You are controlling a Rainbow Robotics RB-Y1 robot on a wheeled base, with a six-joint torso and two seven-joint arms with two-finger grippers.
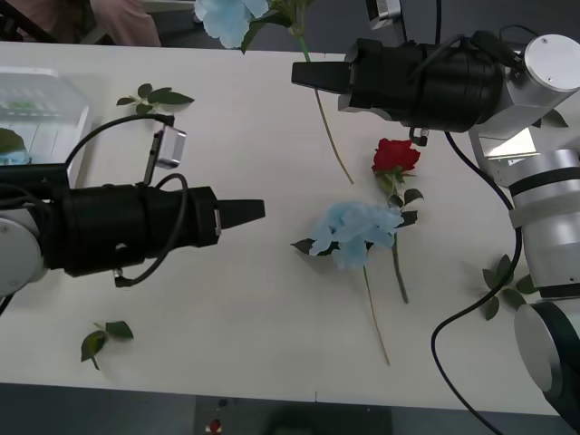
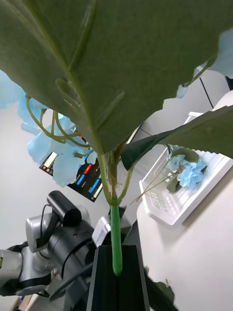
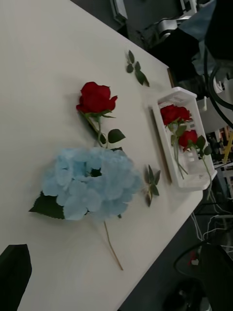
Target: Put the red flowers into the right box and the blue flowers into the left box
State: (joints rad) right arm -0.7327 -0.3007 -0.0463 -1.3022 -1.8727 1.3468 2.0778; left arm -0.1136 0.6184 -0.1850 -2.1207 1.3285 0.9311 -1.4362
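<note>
White tabletop under us, we are carrying a blue flower (image 1: pixel 228 18) clamped by its stem in the right gripper (image 2: pixel 116 272), head dangling ahead toward the left box (image 2: pixel 194 194); thin stem risks slipping, while left gripper (image 1: pixel 254 212), open, is moving.

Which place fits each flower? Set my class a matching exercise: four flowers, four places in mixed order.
Flowers
1. Pale blue fluffy hydrangea on a long stem
2. Single deep-red rose
3. Pair of red roses
4. Small blue hydrangea head

Places
A. Inside the ribbed white plastic tray
B. Held up by the right gripper, fingers shut on its stem
C. Lying on the white table beside another blue hydrangea
D. Inside the plain white rimmed tray

Pairs: 1-B, 2-C, 3-D, 4-A.
The left gripper hovers over the table.
</note>
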